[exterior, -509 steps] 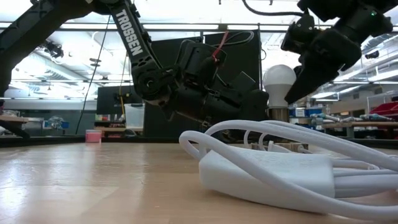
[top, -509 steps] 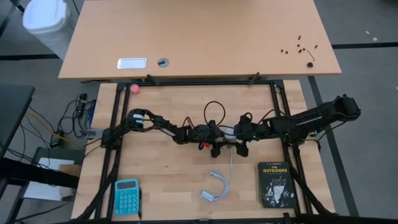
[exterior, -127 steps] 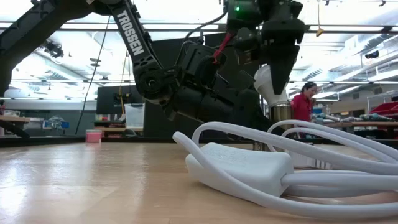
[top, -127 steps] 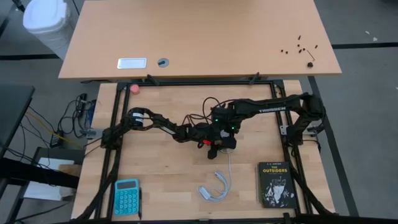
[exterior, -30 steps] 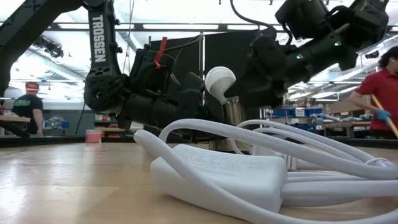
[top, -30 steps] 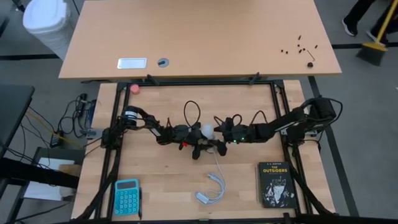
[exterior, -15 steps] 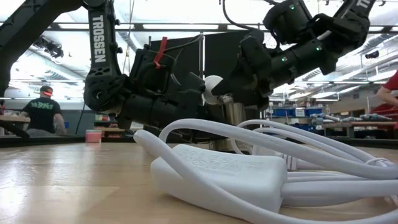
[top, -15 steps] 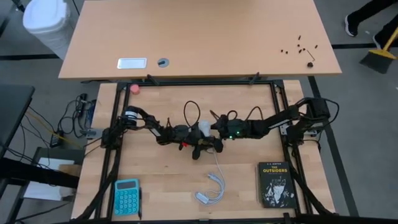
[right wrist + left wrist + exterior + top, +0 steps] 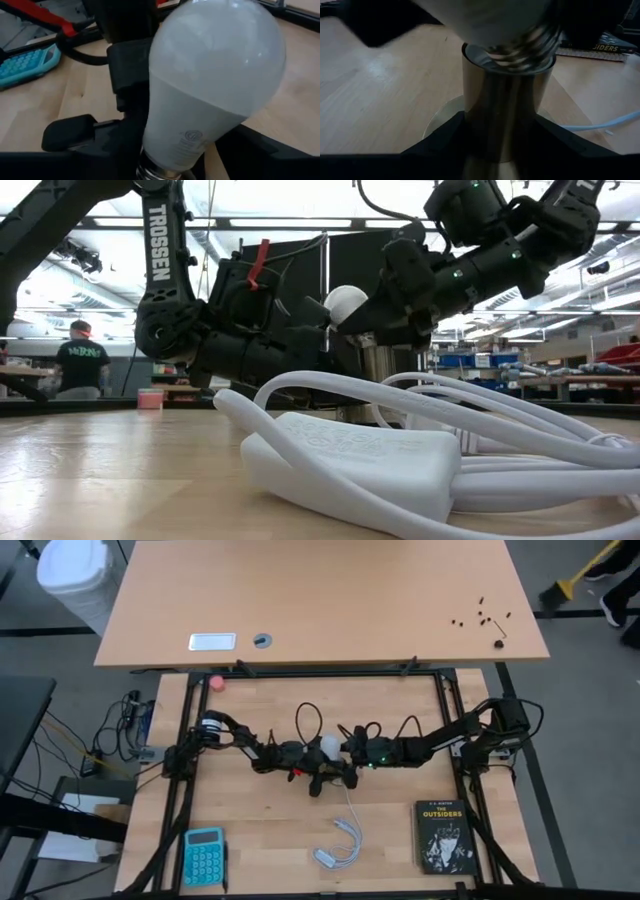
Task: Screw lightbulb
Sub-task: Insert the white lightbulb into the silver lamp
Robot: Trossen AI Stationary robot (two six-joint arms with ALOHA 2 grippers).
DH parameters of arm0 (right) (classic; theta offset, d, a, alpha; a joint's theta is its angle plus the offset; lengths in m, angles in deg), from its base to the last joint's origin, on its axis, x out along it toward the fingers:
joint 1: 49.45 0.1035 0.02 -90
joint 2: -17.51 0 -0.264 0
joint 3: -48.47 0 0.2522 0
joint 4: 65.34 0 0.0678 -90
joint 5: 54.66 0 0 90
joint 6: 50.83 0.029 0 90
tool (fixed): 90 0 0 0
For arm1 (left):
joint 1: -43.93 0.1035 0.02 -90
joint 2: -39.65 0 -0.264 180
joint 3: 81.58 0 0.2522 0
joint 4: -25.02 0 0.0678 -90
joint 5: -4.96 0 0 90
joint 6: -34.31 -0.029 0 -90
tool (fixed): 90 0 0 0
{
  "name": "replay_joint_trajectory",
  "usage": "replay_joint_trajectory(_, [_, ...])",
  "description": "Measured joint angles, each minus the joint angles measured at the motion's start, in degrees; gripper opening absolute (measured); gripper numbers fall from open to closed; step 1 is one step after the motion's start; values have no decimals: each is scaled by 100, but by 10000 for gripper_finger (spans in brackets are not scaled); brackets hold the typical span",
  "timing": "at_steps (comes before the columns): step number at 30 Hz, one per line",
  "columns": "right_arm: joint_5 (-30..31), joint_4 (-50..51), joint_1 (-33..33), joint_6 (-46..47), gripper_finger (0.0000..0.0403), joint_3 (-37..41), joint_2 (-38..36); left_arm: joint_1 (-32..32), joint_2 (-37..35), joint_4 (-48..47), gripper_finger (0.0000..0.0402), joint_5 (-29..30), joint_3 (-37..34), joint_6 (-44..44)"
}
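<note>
Lightbulb (image 9: 331,747) right in the middle of the worktop (image 9: 260,820), up off the wood, white globe between the two arms. Perched at the mouth of the metal socket (image 9: 378,370), leaning rather than upright, globe tipped toward the left arm's side in the low view. From the left wrist view, a close look at the join: grey screw base of the lightbulb (image 9: 485,15) at the rim of the socket (image 9: 507,105), threads showing above the edge.

Left claw (image 9: 318,770) low at the centre, clamped on the socket, one dark finger pressed to each side of the shiny tube, tube standing on a pale round foot on the wood.

Right claw (image 9: 347,752) in from the right, reaching across to the globe. Fills the right wrist view, that lightbulb (image 9: 215,75), frosted and smooth, small printed mark on the neck, dark fingers showing low on either side of it. Fingers around the globe, yes, but cannot tell whether pressed onto the glass or just short of it.

Nearer the front edge, well clear of the action: white cord (image 9: 340,845) with its block, coiled loosely; teal calculator (image 9: 203,855) at the left corner; dark book (image 9: 442,836) at the right. Beyond the worktop in the low view, a person (image 9: 82,365) in a dark shirt, back turned.
</note>
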Motion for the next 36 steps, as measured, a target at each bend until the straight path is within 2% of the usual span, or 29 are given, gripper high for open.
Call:
replay_joint_trajectory(7, [197,150,168,-77,181,0,-15,-5,0,1,204,13,0,-3])
replay_joint_trajectory(12, [257,277,278,-72,157,0,-51,-5,0,1,204,11,0,-1])
replay_joint_trajectory(22, [1090,852,610,-125,155,0,-485,-5,0,22,204,13,0,32])
replay_joint_trajectory(30, [1703,471,846,-270,156,70,-345,-3,11,253,204,33,-7,156])
replay_joint_trajectory(33, [1788,-78,876,-371,156,198,-315,-3,11,252,204,33,-5,156])
replay_joint_trajectory(36, [1807,-179,858,-394,157,217,-315,-3,9,252,204,36,-4,163])
